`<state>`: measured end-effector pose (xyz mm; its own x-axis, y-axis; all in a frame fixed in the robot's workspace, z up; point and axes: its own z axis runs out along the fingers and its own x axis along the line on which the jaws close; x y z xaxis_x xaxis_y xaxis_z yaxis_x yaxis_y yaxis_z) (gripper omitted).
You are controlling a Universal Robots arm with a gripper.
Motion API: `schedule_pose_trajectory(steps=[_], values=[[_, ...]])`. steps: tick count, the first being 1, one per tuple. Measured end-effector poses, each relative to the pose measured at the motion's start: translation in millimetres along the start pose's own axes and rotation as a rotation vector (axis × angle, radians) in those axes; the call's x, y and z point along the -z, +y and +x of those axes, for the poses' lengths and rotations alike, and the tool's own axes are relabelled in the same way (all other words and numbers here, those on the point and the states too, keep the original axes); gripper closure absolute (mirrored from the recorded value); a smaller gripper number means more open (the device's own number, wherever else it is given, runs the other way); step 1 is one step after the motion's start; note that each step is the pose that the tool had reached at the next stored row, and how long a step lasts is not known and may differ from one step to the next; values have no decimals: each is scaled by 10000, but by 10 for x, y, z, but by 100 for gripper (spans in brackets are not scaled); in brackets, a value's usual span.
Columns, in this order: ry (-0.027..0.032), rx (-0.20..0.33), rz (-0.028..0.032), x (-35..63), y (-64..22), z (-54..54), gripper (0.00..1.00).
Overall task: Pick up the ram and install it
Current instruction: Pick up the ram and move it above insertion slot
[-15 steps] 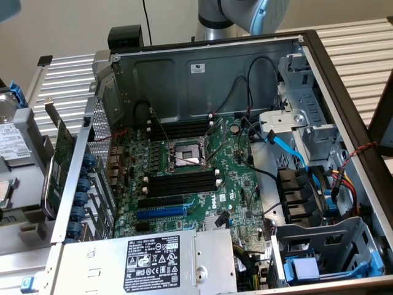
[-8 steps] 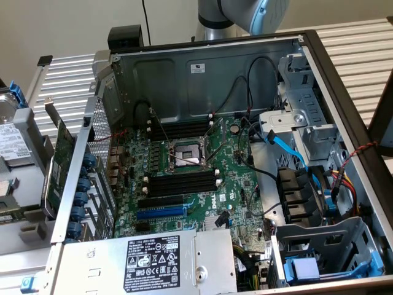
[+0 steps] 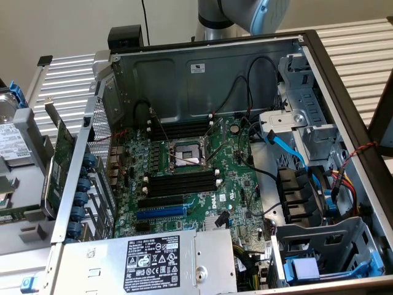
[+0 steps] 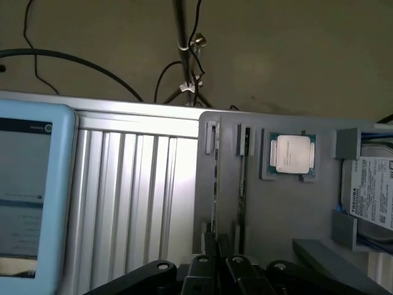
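Hand: the black hand [image 4: 219,252] hangs over the near end of a grey tray [image 4: 276,209]. Its fingers are drawn together, closed.
Grip: from where I stand I cannot tell whether the fingers pinch anything.
Ram: the ram [image 4: 215,178] stands on its thin edge in a slot of the grey tray, outside the computer. One end reaches right up to the closed fingertips.
Neighbour slot: a second thin board [image 4: 244,178] stands on edge just beside the ram, in the next slot.
Tray, other parts: a square processor chip [image 4: 293,153] lies flat in its own pocket past the second board. A hard drive [image 4: 374,190] with a white label sits further along.
Surface: the tray rests on a ribbed metal surface [image 4: 135,196]. A screen with a pale blue frame [image 4: 31,190] lies on it, well apart from the tray.
Arm: the grey robot arm [image 3: 239,15] rises behind the open computer case [image 3: 344,80].
Case: a green motherboard [image 3: 227,190] lies inside it, with the processor socket [image 3: 186,157] in the middle. The long black memory slots [image 3: 181,181] run beside the socket.
Power supply: a silver box [image 3: 147,258] sits at the near edge of the case.
Exterior view's left: a larger green expansion card [image 3: 59,166] stands upright just outside the case wall.
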<state>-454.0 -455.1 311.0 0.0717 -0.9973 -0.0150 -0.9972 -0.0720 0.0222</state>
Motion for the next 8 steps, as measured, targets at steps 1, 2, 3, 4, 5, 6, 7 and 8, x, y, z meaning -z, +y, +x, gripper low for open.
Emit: schedule_pose_trajectory(steps=[1, 2, 3, 4, 5, 6, 7, 8], values=[[-15, 1, 3, 45, -27, 8, 87], [-28, 4, 2, 93, -55, 16, 87], [-42, 8, 1, 140, -85, 23, 87], [-61, 13, 3, 185, -113, 29, 87], [-83, 19, 3, 231, -139, 34, 87], [-101, 26, 2, 278, -168, 39, 87], [-117, 32, 2, 324, -198, 43, 87], [-135, 39, 2, 369, -228, 46, 87]])
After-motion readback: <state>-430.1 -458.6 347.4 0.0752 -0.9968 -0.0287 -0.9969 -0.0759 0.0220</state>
